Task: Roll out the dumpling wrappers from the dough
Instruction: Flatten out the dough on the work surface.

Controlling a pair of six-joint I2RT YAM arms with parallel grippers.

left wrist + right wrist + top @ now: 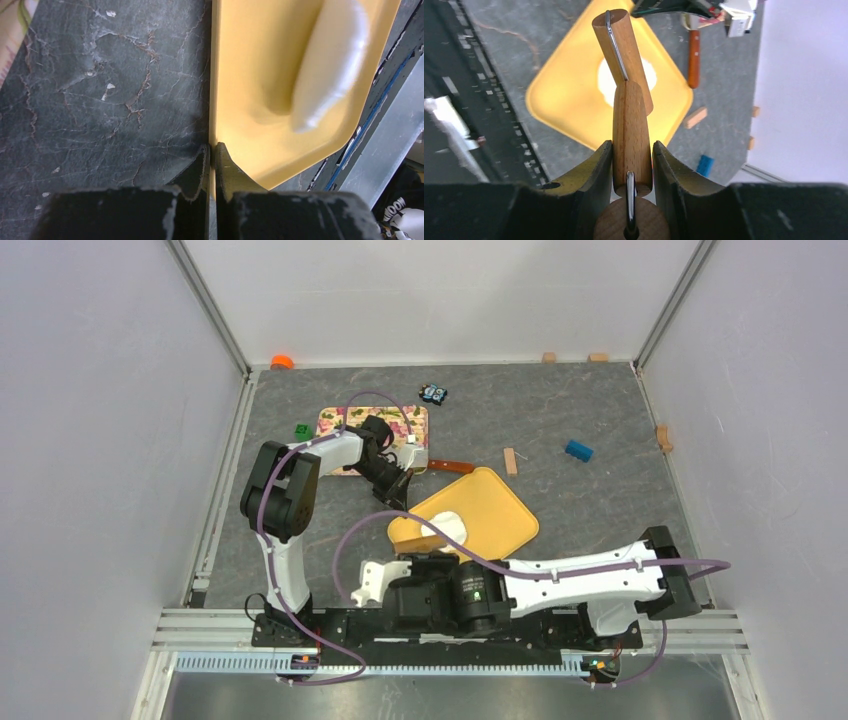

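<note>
The dough [453, 524] lies on a yellow board [500, 510] as one white, roundish, flattened patch, shaped like a dumpling wrapper [605, 80]. My left gripper [214, 150] is shut on the yellow board's [260, 60] left rim, with one finger on each side of the edge. In that view the dough [330, 70] shows as a blurred white mass. My right gripper [632, 144] is shut on the handle of a wooden rolling pin [630, 125]. Its roller [621, 55] reaches out over the dough and hides the dough's middle. From above, the right gripper [425, 560] sits at the board's near corner and the left gripper [403, 498] at its left edge.
A flower-patterned board [345, 421] lies behind the left arm. An orange-handled tool [452, 467], a wood block [510, 460] and a blue block [578, 450] lie beyond the yellow board. A small green thing [301, 429] and a dark toy [433, 394] are farther back. A metal rail [200, 625] runs along the near edge.
</note>
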